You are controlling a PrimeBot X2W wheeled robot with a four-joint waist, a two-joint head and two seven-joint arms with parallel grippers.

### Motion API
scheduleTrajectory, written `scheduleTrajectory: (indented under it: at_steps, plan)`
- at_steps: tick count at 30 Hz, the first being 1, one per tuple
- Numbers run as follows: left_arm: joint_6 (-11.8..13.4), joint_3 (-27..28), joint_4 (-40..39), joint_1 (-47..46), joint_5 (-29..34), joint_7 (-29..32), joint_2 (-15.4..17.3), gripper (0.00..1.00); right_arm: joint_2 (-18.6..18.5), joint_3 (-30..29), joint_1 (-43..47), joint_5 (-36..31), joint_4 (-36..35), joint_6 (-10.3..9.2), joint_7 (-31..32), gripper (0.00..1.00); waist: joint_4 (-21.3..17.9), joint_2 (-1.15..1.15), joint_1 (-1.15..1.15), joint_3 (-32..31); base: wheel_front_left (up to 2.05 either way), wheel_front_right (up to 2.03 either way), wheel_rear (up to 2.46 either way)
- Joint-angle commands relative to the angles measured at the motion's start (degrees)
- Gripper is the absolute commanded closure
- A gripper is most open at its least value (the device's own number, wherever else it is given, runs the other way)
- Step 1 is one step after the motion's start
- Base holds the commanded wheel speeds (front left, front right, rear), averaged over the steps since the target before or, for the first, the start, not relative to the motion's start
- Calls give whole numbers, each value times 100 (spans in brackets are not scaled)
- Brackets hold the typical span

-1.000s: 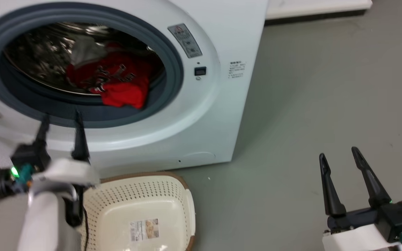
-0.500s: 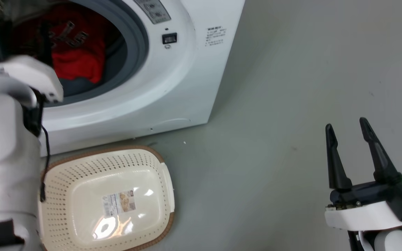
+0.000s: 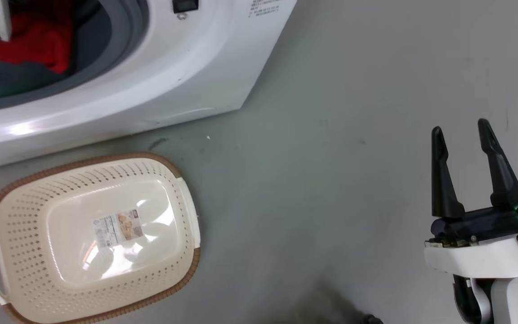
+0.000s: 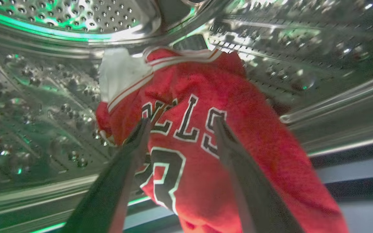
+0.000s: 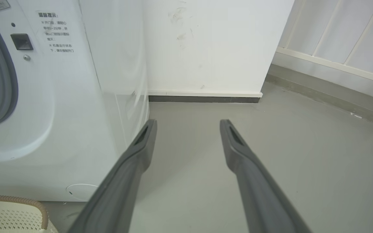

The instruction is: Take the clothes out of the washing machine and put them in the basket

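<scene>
The red clothes [image 4: 189, 87] lay inside the washing machine's [image 3: 173, 67] drum [image 4: 60, 19]. Your left gripper [image 4: 181, 121] was spread wide, one finger on either side of the lettering. The basket [image 3: 169, 164] sat on the floor [image 3: 331, 180] just before the machine. Your right gripper [image 3: 460, 127] hung wide open.

The head camera looks steeply down over the right gripper [image 3: 460, 127]. The right wrist camera sits low, facing level past it; both catch the white front-loading washing machine [image 3: 187, 67] and cream plastic basket [image 3: 25, 225] to its left. The left wrist camera peers close into the perforated steel drum [image 4: 44, 97] around the left gripper [image 4: 181, 120].
</scene>
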Motion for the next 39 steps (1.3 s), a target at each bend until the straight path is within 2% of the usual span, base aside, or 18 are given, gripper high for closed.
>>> scheduleTrajectory:
  at_steps: [1, 5, 6, 13, 22, 23, 24, 29, 33, 39]
  plan:
    - [4, -182, 4, -175, -137, 253, 155, 0, 6, 22, -130, 52, -46, -4, -14, 0, -112, 0, -1, 285, 0, 0, 0]
    - [2, -644, -87, -479, -504, 962, 364, 0, 5, 43, -236, 142, -86, -4, -14, 0, -156, 0, -1, 560, 0, 0, 0]
    - [2, -644, -87, -479, -504, 962, 364, 0, 5, 43, -236, 142, -86, -4, -14, 0, -156, 0, -1, 560, 0, 0, 0]
    - [2, -989, -168, -800, -976, 2114, 629, 0, 5, 86, -443, 237, -176, -4, -14, 0, -245, 0, -1, 936, 0, 0, 0]
    - [-4, -1192, -421, -755, -1125, 2733, 726, 0, 5, 112, -538, 296, -198, -4, -14, 0, -273, 0, -1, 1143, 0, 0, 0]
    - [-5, -1224, -467, -717, -1122, 2754, 745, 59, 5, 114, -541, 287, -187, -4, -14, 0, -267, 0, -1, 1131, 0, 0, 0]
    - [-4, -1238, -519, -687, -1128, 2740, 767, 100, 5, 114, -541, 273, -176, -4, -14, 0, -256, 0, -1, 1112, 0, 0, 0]
    - [17, -1199, -682, -535, -1239, 2424, 794, 100, 4, 126, -545, 211, -148, -4, -14, 0, -197, 0, -1, 899, 0, 0, 0]
    - [23, -1278, -794, -255, -1187, 1761, 823, 100, 4, 127, -487, 156, -127, -4, -14, 0, -158, 0, -1, 624, 0, 0, 0]
    - [13, -1303, -677, 473, -1371, 529, 670, 100, 3, 184, -258, 35, 3, -4, -14, 0, -78, 0, -1, -14, 0, 0, 0]
